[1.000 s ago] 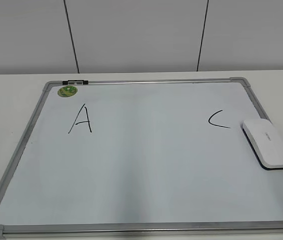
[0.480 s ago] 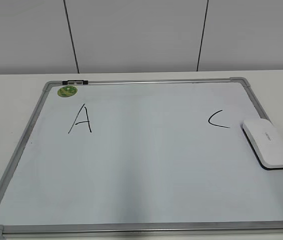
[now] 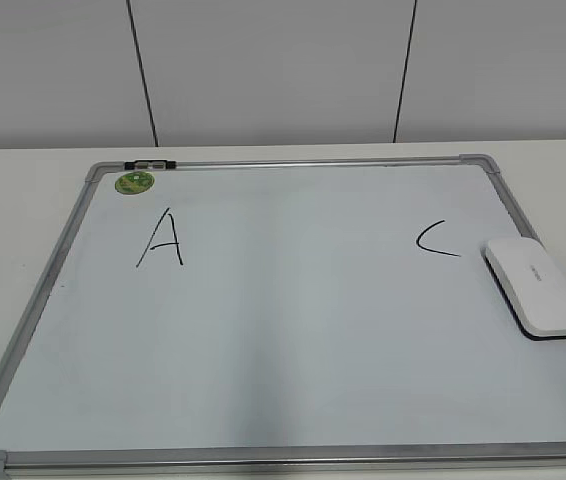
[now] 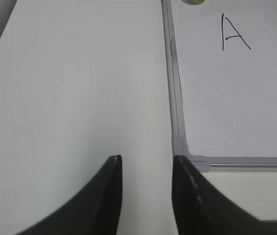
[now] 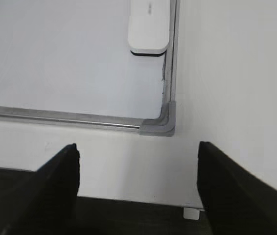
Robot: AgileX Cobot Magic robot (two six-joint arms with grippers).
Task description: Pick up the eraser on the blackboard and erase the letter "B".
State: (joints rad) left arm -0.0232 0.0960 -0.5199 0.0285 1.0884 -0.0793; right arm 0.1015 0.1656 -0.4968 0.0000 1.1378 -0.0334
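Whiteboard [image 3: 293,420] flat on the white worktop [image 3: 23,180], grey-framed, green round sticker [image 3: 135,183] near its far left corner. Black "A" [image 3: 164,239] at left, black "C" [image 3: 436,240] at right; no "B" visible between them. Eraser [image 3: 533,286] lying white side up at the board's right edge, just beside the "C", touched by nothing. Left end effector [image 4: 146,196] high over bare worktop beside the board's near left corner, dark fingers released with a narrow gap, nothing between them. Right end effector [image 5: 138,188] off the near right corner, fingers spread wide, empty, eraser well ahead. Neither arm visible in the exterior view.
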